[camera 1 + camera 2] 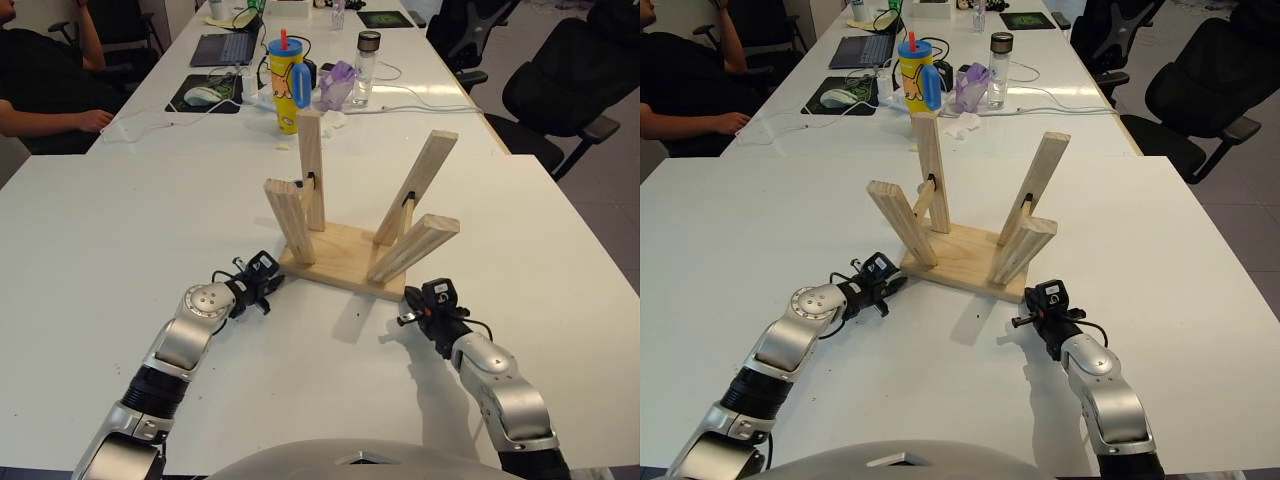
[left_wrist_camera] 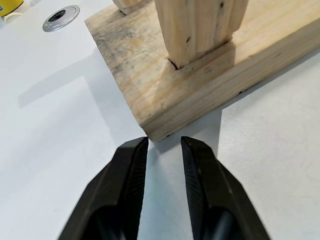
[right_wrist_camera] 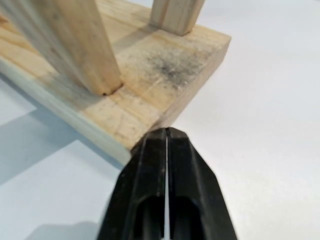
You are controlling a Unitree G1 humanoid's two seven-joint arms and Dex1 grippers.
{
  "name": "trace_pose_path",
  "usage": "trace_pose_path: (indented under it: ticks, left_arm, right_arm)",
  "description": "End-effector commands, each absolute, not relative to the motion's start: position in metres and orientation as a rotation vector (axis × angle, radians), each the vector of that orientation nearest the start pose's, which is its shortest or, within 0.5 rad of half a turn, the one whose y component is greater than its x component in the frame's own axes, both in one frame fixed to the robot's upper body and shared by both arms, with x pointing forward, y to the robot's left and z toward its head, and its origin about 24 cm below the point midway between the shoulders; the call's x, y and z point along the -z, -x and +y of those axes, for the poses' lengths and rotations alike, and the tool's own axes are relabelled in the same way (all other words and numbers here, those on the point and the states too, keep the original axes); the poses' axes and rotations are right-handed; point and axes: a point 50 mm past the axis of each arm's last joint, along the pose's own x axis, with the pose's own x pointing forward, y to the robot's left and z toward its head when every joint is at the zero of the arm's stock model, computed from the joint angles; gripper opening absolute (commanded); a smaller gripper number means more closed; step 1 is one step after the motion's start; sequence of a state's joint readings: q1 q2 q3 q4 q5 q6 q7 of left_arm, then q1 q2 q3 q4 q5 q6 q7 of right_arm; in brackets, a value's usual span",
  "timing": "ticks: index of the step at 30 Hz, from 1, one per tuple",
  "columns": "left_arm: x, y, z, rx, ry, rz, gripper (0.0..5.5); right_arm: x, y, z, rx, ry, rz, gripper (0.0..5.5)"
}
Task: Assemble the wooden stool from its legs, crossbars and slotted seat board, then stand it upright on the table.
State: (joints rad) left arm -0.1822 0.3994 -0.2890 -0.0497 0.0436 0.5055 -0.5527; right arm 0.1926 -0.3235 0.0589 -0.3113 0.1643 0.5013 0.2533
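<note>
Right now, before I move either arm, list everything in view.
board: 1, tan, flat on near table
legs: 4, tan, slotted in board, pointing up
crossbars: 2 seen, tan, between left legs and between right legs
tables: 2, white, near and far
cup: 1, yellow with blue handle, far table
bottle: 1, clear with dark cap, right of cup
laptop: 1, dark, far table, left
chairs: several, black, around far table
left claw: 1, black, open, at board's left corner
right claw: 1, black, shut, at board's right corner
</note>
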Motion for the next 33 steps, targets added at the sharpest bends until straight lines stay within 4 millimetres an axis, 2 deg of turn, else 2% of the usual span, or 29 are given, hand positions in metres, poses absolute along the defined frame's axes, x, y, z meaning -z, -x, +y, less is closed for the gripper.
trace_pose_path:
  ticks: [1,6,9,14,16,20,23,25,28,33]
  left_arm:
    - [-0.016,-0.246,0.118,0.871,-0.295,0.538,0.96]
    - [-0.010,-0.238,0.168,0.780,-0.400,0.666,0.32]
    - [-0.016,-0.231,0.185,0.758,-0.425,0.681,0.01]
    - [-0.027,-0.214,0.207,0.833,-0.468,0.771,0.01]
    - [-0.029,-0.221,0.219,0.770,-0.489,0.769,0.01]
    - [-0.032,-0.251,0.237,0.535,-0.558,0.669,0.01]
    - [-0.028,-0.266,0.230,0.469,-0.578,0.596,0.01]
    - [-0.020,-0.271,0.215,0.507,-0.593,0.574,0.01]
    - [-0.007,-0.266,0.191,0.628,-0.606,0.592,0.01]
    - [-0.001,-0.257,0.169,0.765,-0.621,0.584,0.01]
  right_arm:
    - [-0.019,-0.208,-0.163,-0.440,0.077,0.459,0.00]
    - [-0.008,-0.204,-0.174,-0.424,0.102,0.510,0.00]
    - [-0.007,-0.206,-0.178,-0.415,0.111,0.509,0.00]
    - [-0.004,-0.206,-0.184,-0.409,0.119,0.517,0.00]
    - [-0.002,-0.205,-0.185,-0.403,0.121,0.520,0.00]
    - [-0.003,-0.208,-0.193,-0.346,0.149,0.508,0.00]
    - [-0.006,-0.211,-0.197,-0.302,0.160,0.485,0.00]
    - [-0.007,-0.212,-0.198,-0.300,0.165,0.485,0.00]
    - [-0.006,-0.212,-0.196,-0.320,0.169,0.504,0.00]
    - [-0.008,-0.206,-0.189,-0.370,0.158,0.537,0.00]
